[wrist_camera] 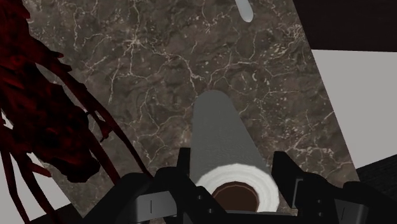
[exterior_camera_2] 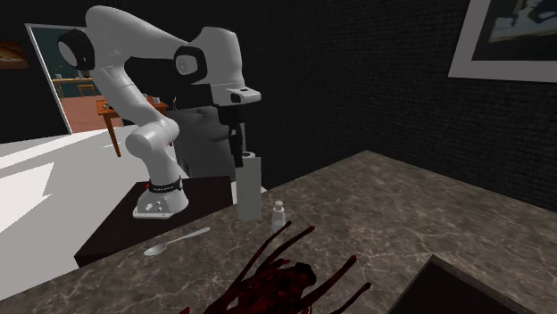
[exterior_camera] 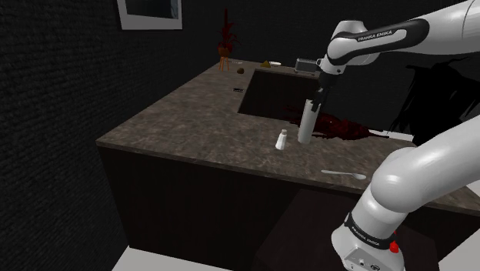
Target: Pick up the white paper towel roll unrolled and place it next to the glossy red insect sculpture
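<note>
A white paper towel roll (exterior_camera: 305,123) stands upright over the dark marble counter (exterior_camera: 185,115), and I cannot tell whether its base touches the stone. My gripper (exterior_camera: 315,101) comes down from above and is shut on the roll's top end. In the wrist view the roll (wrist_camera: 222,143) runs away from the gripper (wrist_camera: 233,170), with one black finger against each side. The glossy dark red insect sculpture (exterior_camera: 338,127) lies on the counter right beside the roll. In the second exterior view its long legs (exterior_camera_2: 277,268) spread in front of the roll (exterior_camera_2: 248,189) and gripper (exterior_camera_2: 238,158).
A small white shaker (exterior_camera: 282,139) stands close to the roll. A spoon (exterior_camera: 345,175) lies near the counter's front edge by the arm's stand. A sunken sink (exterior_camera: 269,92) is behind the roll. A red plant (exterior_camera: 225,38) and small items sit at the far corner.
</note>
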{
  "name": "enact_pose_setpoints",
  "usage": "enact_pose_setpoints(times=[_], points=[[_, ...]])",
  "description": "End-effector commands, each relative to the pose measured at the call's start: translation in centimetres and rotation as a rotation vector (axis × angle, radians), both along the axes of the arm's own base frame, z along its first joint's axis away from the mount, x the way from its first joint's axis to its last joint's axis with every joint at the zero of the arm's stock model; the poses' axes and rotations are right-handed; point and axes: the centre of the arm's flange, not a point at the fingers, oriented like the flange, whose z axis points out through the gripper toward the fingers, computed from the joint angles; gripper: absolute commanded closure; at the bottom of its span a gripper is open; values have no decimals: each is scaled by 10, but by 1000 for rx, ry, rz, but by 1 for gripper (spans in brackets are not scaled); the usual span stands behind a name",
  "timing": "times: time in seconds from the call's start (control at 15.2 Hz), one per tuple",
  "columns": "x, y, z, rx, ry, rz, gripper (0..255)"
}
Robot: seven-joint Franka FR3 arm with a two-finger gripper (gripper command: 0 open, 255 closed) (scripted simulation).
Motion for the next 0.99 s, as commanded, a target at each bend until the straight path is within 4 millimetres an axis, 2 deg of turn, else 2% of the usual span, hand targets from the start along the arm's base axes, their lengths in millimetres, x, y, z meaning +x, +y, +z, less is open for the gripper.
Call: enact_pose_setpoints(times=[0.0,0.79,0.92], points=[[-1,0,-11,0,-1,0,255],[-1,0,-73,0,-1,0,255],[-1,0,-73,0,-1,0,255]])
